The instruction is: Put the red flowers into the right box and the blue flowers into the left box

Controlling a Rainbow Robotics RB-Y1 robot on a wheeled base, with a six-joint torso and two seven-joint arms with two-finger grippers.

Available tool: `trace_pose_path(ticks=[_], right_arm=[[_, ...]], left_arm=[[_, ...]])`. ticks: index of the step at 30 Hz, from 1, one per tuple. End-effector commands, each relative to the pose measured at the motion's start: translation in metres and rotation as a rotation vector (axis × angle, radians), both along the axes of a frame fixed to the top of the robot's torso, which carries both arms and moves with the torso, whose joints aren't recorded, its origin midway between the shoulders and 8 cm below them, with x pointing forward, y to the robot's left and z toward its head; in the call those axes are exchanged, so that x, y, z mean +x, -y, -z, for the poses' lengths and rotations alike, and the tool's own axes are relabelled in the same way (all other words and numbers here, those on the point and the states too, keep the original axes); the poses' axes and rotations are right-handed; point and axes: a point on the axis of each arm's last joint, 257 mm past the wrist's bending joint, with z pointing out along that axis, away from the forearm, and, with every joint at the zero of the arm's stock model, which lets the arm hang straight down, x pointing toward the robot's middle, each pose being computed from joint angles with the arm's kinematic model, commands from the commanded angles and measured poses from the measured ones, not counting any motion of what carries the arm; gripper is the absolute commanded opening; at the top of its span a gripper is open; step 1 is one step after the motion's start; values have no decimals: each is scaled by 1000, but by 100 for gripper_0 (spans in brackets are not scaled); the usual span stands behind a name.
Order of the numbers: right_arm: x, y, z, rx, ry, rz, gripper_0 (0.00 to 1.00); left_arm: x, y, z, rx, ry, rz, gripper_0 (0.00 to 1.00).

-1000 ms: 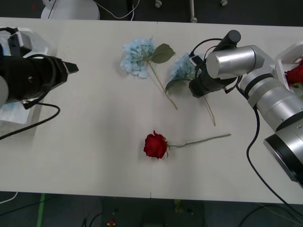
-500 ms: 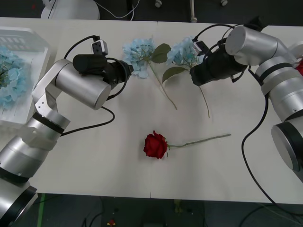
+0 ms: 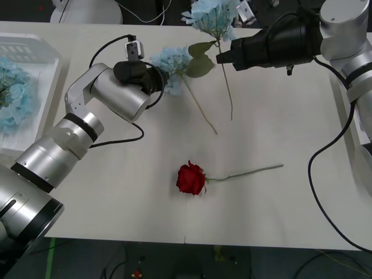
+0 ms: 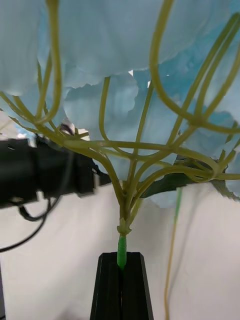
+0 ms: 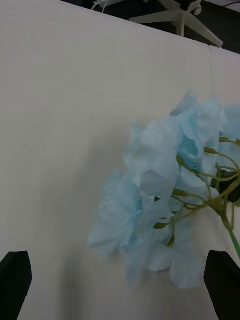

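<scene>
With a blue flower (image 3: 212,14) clamped by its thin stem in the right end effector (image 3: 221,57) near the counter (image 3: 116,192) far edge, slippage is risked, while the left end effector (image 3: 164,80), fingers apart, may nudge the lying bloom (image 3: 171,65) aside.

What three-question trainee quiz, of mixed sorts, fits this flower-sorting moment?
1. True or false: the right gripper has its black fingers shut on the thin green stem of a pale blue flower.
2. Which lies nearest the table's front edge: A) deep-red rose, B) second pale blue flower, C) white plastic left box?
3. Fill in: the left gripper, fingers open, hovers at the second pale blue ____.

Key: 1 true; 2 A; 3 flower.
</scene>
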Motion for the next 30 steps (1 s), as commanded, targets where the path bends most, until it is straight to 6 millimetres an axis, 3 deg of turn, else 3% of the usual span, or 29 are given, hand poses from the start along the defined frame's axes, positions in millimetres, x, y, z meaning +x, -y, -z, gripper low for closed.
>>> trace_pose_path(ticks=[1,7,12,19,25,30], right_arm=[[-19,-25,-57,22,192,-110,0],[-56,-56,-78,79,276,-204,0],[-74,-77,-87,122,294,-253,0],[-82,-94,-88,153,300,-282,0],[-92,-106,-94,167,330,-313,0],[-99,-119,-96,191,332,-333,0]], left_arm=[[8,35,-23,95,57,101,100],[4,45,-32,27,68,123,100],[-11,12,-34,52,79,119,100],[-58,-28,-43,28,68,160,100],[-94,-58,-64,-37,63,167,100],[-131,-58,-78,-74,104,247,100]])
